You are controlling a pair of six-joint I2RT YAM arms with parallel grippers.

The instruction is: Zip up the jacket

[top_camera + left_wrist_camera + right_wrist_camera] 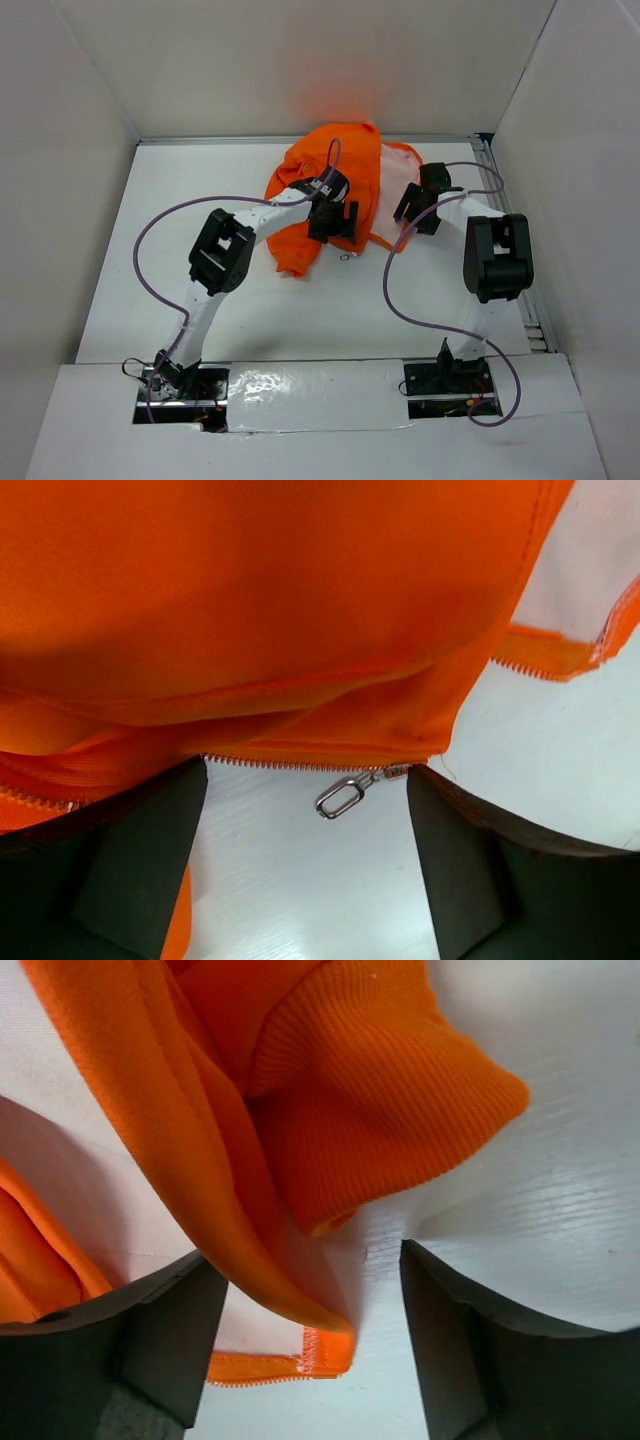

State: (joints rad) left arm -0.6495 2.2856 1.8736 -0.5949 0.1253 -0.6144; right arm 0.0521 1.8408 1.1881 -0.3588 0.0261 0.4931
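— So, where does the jacket (pixel 335 185) lie?
— Crumpled at the far middle of the white surface (pixel 200 200), with pale lining (pixel 385 195) showing on its right side.
— And the left claw (pixel 305 830)?
— Wide apart, low at the jacket's near edge. The silver zipper pull (pixel 341 798) lies between its fingers, untouched.
— The right claw (pixel 310 1310)?
— Also spread, gripping nothing. A stitched hem corner (pixel 300 1360) lies between its fingers, and a ribbed cuff (pixel 380 1090) lies just beyond.
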